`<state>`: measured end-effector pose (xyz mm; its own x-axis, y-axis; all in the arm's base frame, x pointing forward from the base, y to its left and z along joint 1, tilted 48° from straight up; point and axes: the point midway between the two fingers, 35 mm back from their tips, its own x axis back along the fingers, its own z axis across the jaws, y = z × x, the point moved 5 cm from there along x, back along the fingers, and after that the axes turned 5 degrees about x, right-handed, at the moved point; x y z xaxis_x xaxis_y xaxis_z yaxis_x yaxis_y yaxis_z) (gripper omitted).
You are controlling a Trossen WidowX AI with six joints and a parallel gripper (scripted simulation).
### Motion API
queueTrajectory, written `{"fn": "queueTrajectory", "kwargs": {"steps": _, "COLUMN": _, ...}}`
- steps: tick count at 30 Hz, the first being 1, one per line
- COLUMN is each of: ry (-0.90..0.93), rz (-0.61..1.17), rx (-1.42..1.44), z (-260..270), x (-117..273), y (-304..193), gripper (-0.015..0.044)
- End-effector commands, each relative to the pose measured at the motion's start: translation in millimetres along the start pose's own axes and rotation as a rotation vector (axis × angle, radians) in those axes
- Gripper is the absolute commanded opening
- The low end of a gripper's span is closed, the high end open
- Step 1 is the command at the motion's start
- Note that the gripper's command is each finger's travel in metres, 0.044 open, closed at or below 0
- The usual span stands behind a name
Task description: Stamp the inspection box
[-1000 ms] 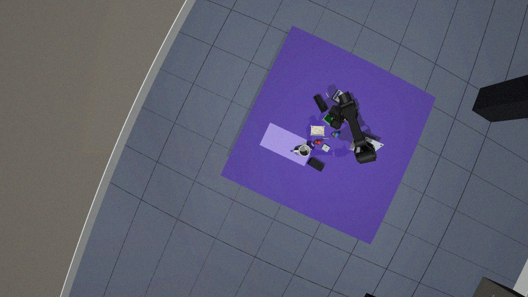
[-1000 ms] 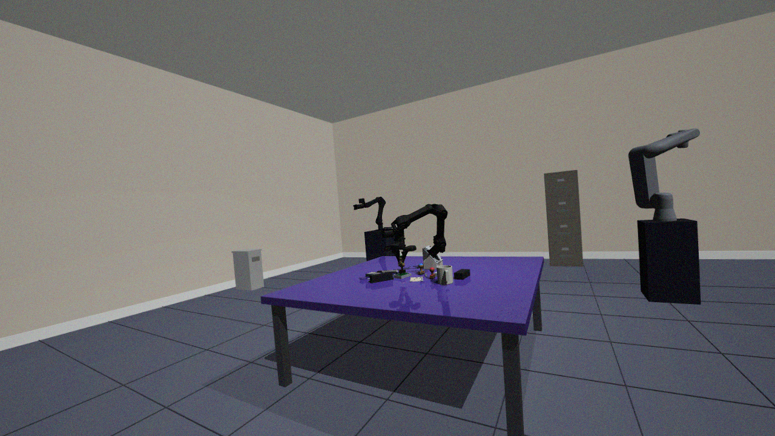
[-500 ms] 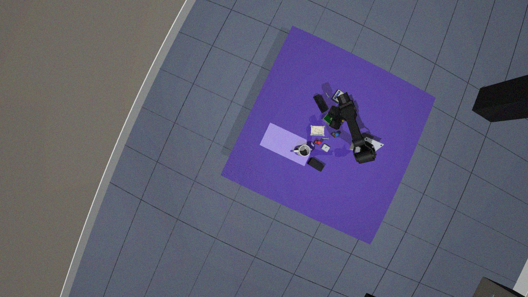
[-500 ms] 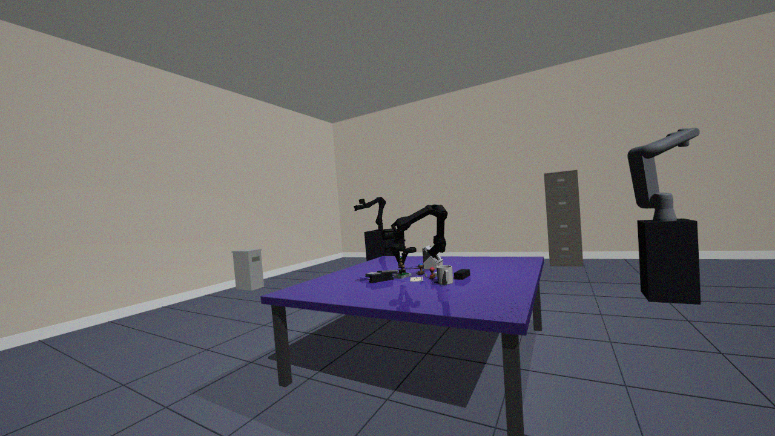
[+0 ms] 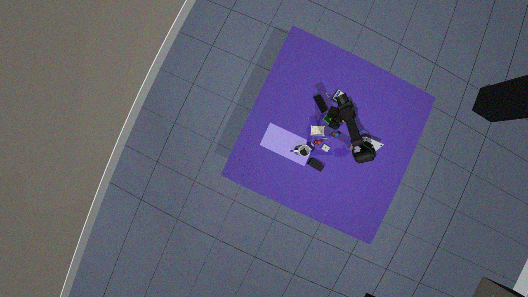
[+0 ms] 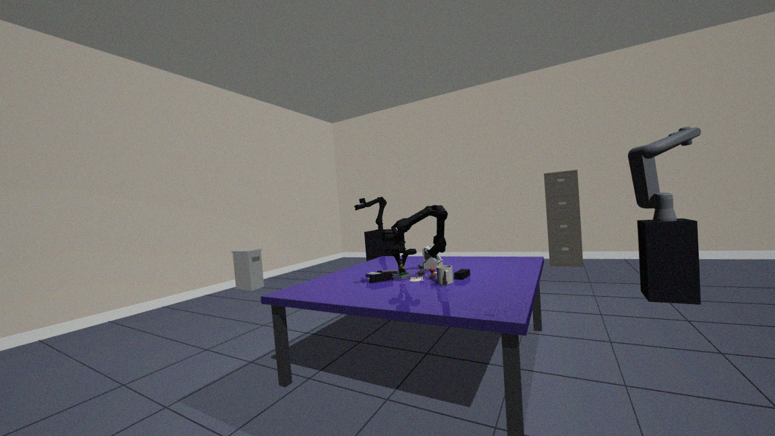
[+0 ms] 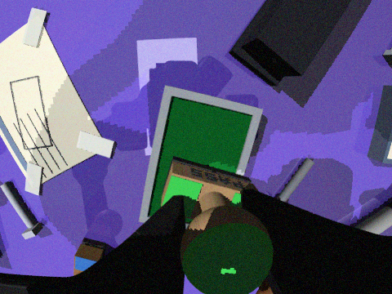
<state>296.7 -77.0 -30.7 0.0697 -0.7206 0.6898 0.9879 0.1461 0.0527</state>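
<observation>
My gripper (image 5: 334, 118) (image 6: 401, 265) (image 7: 213, 202) is shut on the PASS stamp (image 7: 212, 175), a wooden block with green labels and a round dark green knob. The stamp is over the near end of the green ink pad (image 5: 327, 119) (image 6: 401, 275) (image 7: 208, 131), which has a grey rim. I cannot tell if its face touches the pad. The cream card (image 5: 317, 130) (image 6: 416, 279) (image 7: 69, 102) lies left of the pad in the wrist view, held by pale tabs. Its outlined box (image 7: 24, 79) shows no green print; several thin dark lines cross its lower part.
A black block (image 5: 320, 103) (image 7: 302, 37) lies beyond the pad. A blue-knobbed stamp (image 5: 335, 134), a red-knobbed stamp (image 5: 317, 142) and a mug (image 5: 304, 150) (image 6: 444, 275) stand nearby. One bolt (image 7: 18, 206) lies near the card. Another black block (image 5: 316, 164) (image 6: 462, 274) is beside the mug.
</observation>
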Motion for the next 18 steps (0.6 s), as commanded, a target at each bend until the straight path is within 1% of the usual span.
{"fn": "queueTrajectory", "kwargs": {"steps": 1, "ry": 0.006, "rz": 0.002, "rx": -0.007, "z": 1, "x": -5, "y": -1, "gripper": 0.0000}}
{"fn": "queueTrajectory", "kwargs": {"steps": 18, "ry": 0.007, "rz": 0.002, "rx": -0.006, "z": 1, "x": -16, "y": -2, "gripper": 0.0000}}
